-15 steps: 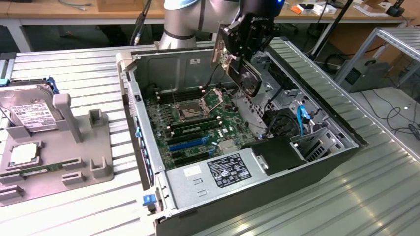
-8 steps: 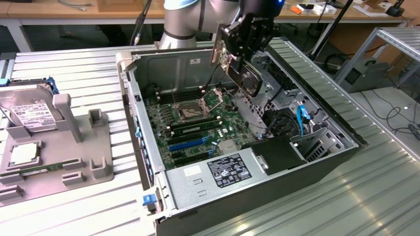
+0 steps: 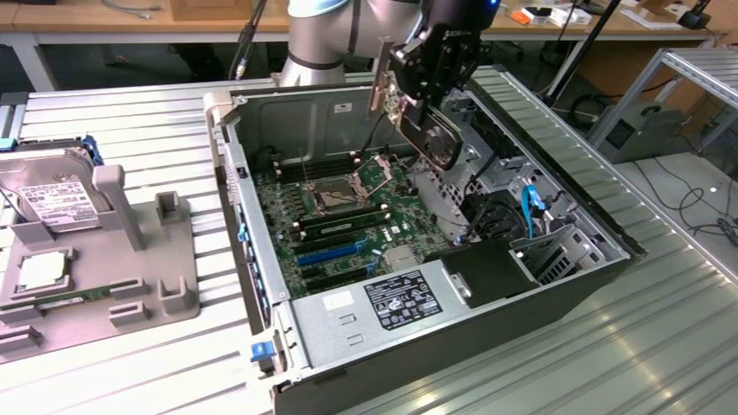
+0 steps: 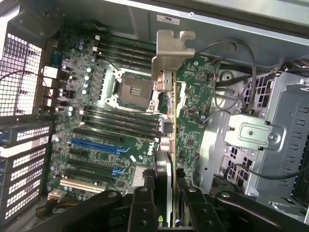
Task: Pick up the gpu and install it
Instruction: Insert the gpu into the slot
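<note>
Hovering over the open grey metal computer case [image 3: 302, 121], the robot arm's black gripper [image 3: 424, 86] grips a thin, black-faced gpu card [image 3: 438, 138] with a pale metal bracket at one end. The card hangs tilted above the green motherboard [image 3: 276, 203], apparently clear of the blue expansion slots [image 3: 328, 252]. A boxy silver hard drive [image 3: 52, 194] rests well apart at the exterior view's left.

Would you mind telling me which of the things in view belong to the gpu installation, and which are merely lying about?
In the job: the gripper, shut on the gpu; the open computer case; its motherboard.
Lying about: the hard drive, on the grey fixture at the exterior view's left.
</note>
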